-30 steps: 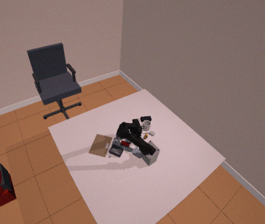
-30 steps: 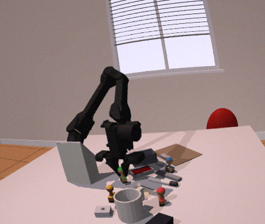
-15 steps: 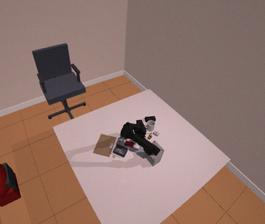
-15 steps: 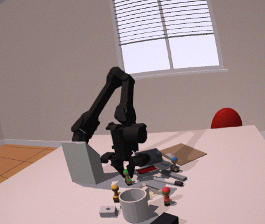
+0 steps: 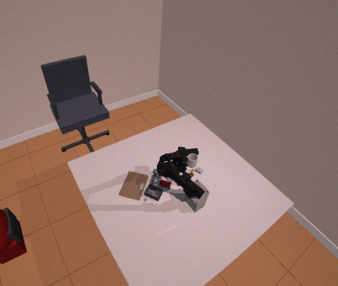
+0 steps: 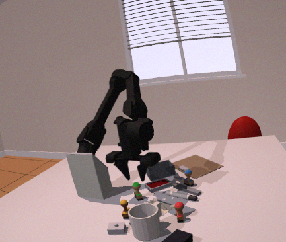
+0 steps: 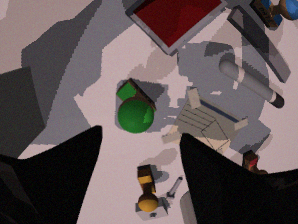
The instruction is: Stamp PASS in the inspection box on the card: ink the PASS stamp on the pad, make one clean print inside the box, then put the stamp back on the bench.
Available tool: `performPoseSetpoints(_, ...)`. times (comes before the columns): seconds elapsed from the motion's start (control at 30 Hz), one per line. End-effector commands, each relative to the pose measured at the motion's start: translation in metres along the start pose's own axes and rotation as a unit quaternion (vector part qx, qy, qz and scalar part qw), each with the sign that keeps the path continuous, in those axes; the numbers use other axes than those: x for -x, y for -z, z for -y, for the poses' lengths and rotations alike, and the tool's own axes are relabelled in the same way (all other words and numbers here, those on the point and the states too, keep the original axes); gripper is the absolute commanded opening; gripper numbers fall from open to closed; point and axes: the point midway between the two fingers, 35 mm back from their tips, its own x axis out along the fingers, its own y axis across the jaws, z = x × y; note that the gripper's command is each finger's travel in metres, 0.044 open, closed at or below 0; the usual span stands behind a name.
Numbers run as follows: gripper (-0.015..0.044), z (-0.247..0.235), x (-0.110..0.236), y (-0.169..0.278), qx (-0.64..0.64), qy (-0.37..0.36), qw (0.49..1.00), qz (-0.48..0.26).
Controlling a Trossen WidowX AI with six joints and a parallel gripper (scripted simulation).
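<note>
In the exterior view, the nearest items on the bench (image 6: 262,198) are a small grey block (image 6: 116,227) and a grey cup (image 6: 144,221), with a yellow-knobbed stamp (image 6: 124,207) to the cup's left and a red-knobbed stamp (image 6: 179,211) to its right. Behind them the green-knobbed stamp (image 6: 137,190) stands upright on the bench surface, apart from the gripper (image 6: 133,173), which hangs above it with its fingers spread and nothing between them. The ink pad (image 6: 158,184), showing a red inked surface with its dark lid raised behind it, lies just to the right of the green-knobbed stamp. A marker (image 6: 181,195) lies near the pad, and a blue-knobbed stamp (image 6: 188,176) stands further back. The brown card (image 6: 197,165) lies beyond the pad. A grey base block (image 6: 88,176) carries the arm at the left. The wrist view supplies detail that the exterior view lacks: it looks straight down between the two dark fingers and shows the green-knobbed stamp (image 7: 136,112) standing in the open gap between them, touching neither finger. It also shows the ink pad (image 7: 176,7) ahead of the stamp. The top view shows the card (image 5: 133,185) beside the pad, but the stamps are too small to tell apart there. It alone shows an office chair (image 5: 74,99) on the tiled floor (image 5: 44,219).
</note>
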Motion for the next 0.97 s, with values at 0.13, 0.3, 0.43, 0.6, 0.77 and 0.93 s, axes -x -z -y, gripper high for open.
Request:
performPoseSetpoints(0.13, 0.0268, -0.0045, 0.0658, -0.0043, 0.009, 0.004, 1.0, 0.002)
performPoseSetpoints(0.3, 0.0268, -0.0045, 0.0658, -0.0043, 0.009, 0.004, 1.0, 0.002)
performPoseSetpoints(0.43, 0.0268, -0.0045, 0.0658, -0.0043, 0.009, 0.004, 1.0, 0.002)
performPoseSetpoints(0.6, 0.0268, -0.0045, 0.0658, -0.0043, 0.009, 0.004, 1.0, 0.002)
performPoseSetpoints(0.77, 0.0268, -0.005, 0.064, -0.0044, 0.005, 0.003, 1.0, 0.005)
performPoseSetpoints(0.93, 0.0268, -0.005, 0.064, -0.0044, 0.005, 0.003, 1.0, 0.005)
